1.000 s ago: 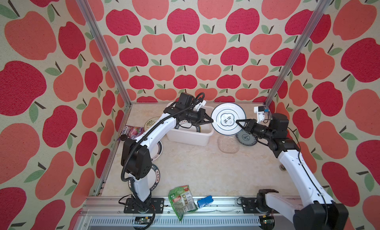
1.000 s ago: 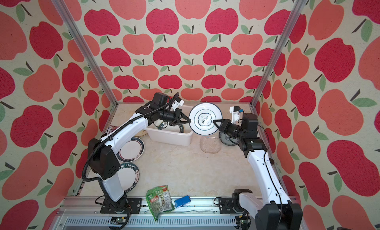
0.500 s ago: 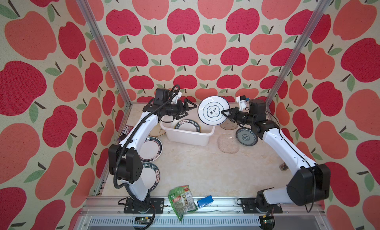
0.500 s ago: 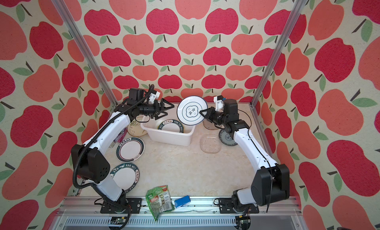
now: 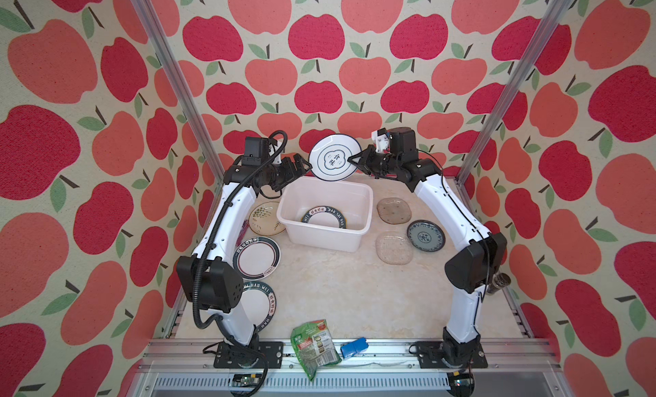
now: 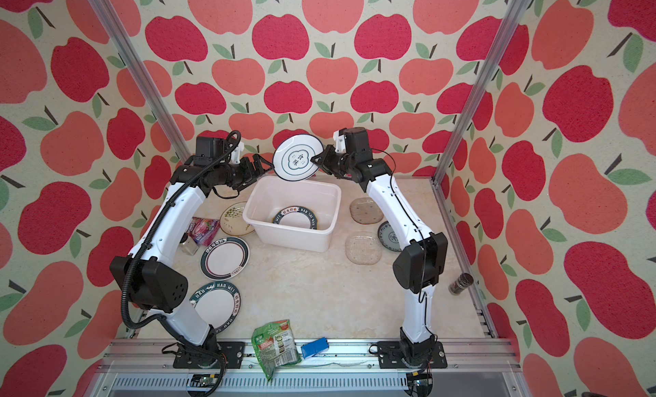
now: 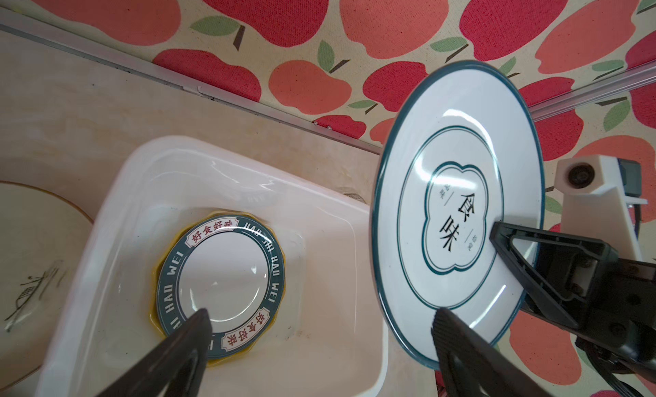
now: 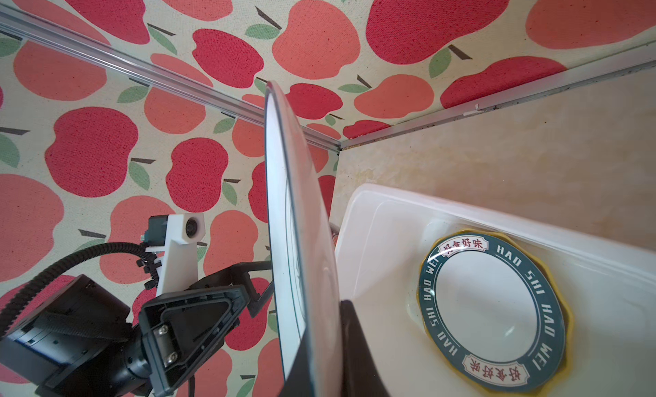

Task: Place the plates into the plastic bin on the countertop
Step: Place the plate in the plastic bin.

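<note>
ok so imo the step rn is getting the held plate down into the tub, and here's how i'd do it going L to R. The left gripper [image 5: 301, 165] has its jaws wide apart w/ nothing in them, so back it off to the left first so it doesn't get clipped. Then tip the white round plate with the thin teal rim and lettered centre [image 5: 333, 157] from nearly on-edge to flat-ish and bring it down low over the white translucent rectangular plastic bin [image 5: 323, 240]. Aim for the white plate with the dark lettered rim [image 5: 323, 218] already lying in there on a yellow scalloped one [image 8: 568, 315]. Only then should the right gripper [image 5: 355, 160] let go, bc a drop from up there prob means a clatter or a bounce off the rim. Positions: the held plate hangs in the air above the bin's far rim, btw the two grippers. The left fingertips [image 7: 461, 342] sit just beside its left edge, can't tell if they touch. The right jaws are clamped on its right edge, w/ one of its fingers [image 7: 521, 246] across the printed face. The other plates [image 5: 256, 257] lie flat on the beige marble-pattern countertop [image 5: 337, 288] on both sides of the bin, well apart from either gripper.
</note>
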Motion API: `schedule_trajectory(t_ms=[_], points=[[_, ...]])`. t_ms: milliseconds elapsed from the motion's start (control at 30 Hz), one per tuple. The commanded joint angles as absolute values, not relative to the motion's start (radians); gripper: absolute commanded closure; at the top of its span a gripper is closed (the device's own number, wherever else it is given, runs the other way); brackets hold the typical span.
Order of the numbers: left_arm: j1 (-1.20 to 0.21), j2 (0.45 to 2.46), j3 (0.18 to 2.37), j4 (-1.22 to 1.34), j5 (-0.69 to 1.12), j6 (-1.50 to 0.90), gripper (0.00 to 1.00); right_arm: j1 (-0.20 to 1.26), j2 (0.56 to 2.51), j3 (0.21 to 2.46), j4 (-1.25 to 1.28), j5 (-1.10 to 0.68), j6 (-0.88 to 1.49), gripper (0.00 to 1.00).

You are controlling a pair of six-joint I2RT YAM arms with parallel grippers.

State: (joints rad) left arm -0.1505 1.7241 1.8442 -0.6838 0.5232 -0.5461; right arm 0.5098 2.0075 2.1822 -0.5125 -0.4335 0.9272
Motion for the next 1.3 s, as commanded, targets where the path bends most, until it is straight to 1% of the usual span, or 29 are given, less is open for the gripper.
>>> schedule_trajectory(t_ms=[0,67,133,333,467,600,733,800,867,967,1133,1267], points=[[-0.126,1.674,1.744,-0.700,0.457,-0.545,0.01,0.528,2.106,2.346,-0.746,-0.429,0.936,1.00],[-0.113,1.635,1.666,-0.651,0.453,-0.577,0.01,0.541,2.159,2.419,-0.814,-0.438,0.934,1.00],[-0.103,1.620,1.633,-0.629,0.472,-0.596,0.01,0.551,2.193,2.447,-0.844,-0.452,0.947,1.00],[-0.077,1.658,1.704,-0.738,0.480,-0.536,0.01,0.563,2.253,2.447,-0.880,-0.482,0.976,1.00],[-0.029,1.647,1.668,-0.702,0.519,-0.564,0.01,0.575,2.279,2.444,-0.944,-0.480,0.961,1.00],[-0.016,1.626,1.638,-0.693,0.505,-0.563,0.01,0.577,2.293,2.426,-0.965,-0.499,0.949,1.00],[-0.014,1.623,1.610,-0.671,0.511,-0.585,0.01,0.564,2.351,2.470,-0.991,-0.535,0.937,1.00],[-0.014,1.622,1.603,-0.656,0.521,-0.595,0.01,0.565,2.396,2.537,-1.046,-0.551,0.925,1.00],[-0.014,1.621,1.607,-0.652,0.529,-0.598,0.01,0.574,2.414,2.583,-1.105,-0.531,0.886,1.00],[-0.014,1.625,1.618,-0.660,0.529,-0.586,0.01,0.567,2.426,2.541,-1.085,-0.547,0.895,1.00],[-0.012,1.619,1.609,-0.652,0.525,-0.590,0.01,0.568,2.454,2.546,-1.118,-0.520,0.897,1.00],[-0.009,1.605,1.594,-0.644,0.520,-0.595,0.01,0.564,2.494,2.606,-1.150,-0.507,0.915,1.00]])
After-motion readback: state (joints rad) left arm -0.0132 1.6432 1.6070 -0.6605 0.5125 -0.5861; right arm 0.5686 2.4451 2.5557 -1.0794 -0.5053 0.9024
